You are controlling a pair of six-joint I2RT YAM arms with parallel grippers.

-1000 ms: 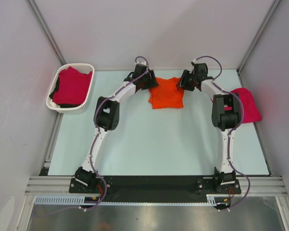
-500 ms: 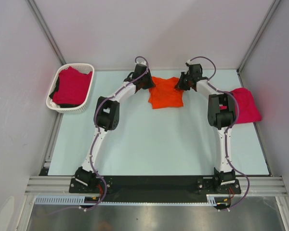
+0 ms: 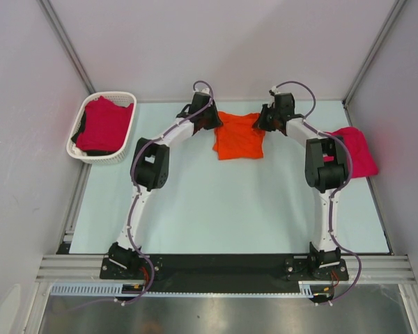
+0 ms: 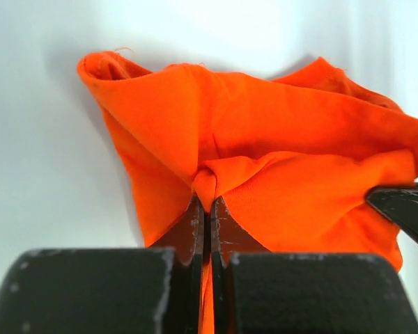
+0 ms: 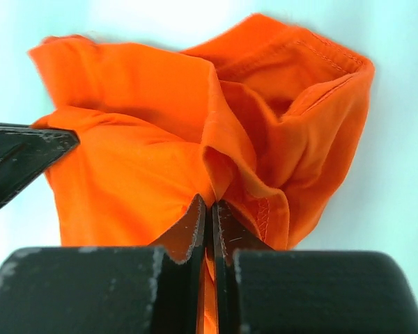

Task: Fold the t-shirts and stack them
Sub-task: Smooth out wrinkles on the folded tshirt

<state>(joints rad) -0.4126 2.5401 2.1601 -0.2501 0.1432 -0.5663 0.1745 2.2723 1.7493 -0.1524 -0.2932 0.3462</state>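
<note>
Closest to me, on the near side of the orange t-shirt (image 3: pixel 240 138), there's just bare pale bench (image 3: pixel 223 209). The left arm (image 3: pixel 150 167) and right arm (image 3: pixel 326 167) bow outwards round it and then back in towards the shirt.

The shirt itself lies on the bench between the two wrists, a bit rumpled.

The left claw (image 3: pixel 210 120) is at the shirt's far left corner. Up close the left claw (image 4: pixel 207 203) is pinched tight, with only a thin ridge of orange cloth between the jaws. The right claw (image 3: pixel 265 120) is at the far right corner doing the same. In its own view the right claw (image 5: pixel 209 207) is squeezed almost closed on a bunched fold by a stitched hem. So both are holding the shirt, one corner each.

Off to the right of the orange shirt, past the right arm, a loose crimson-pink t-shirt (image 3: pixel 359 149) lies at the bench edge. Well off to its left, by the wall, a white lattice basket (image 3: pixel 101 159) has heaped crimson-pink cloth (image 3: pixel 103 125) in it.
</note>
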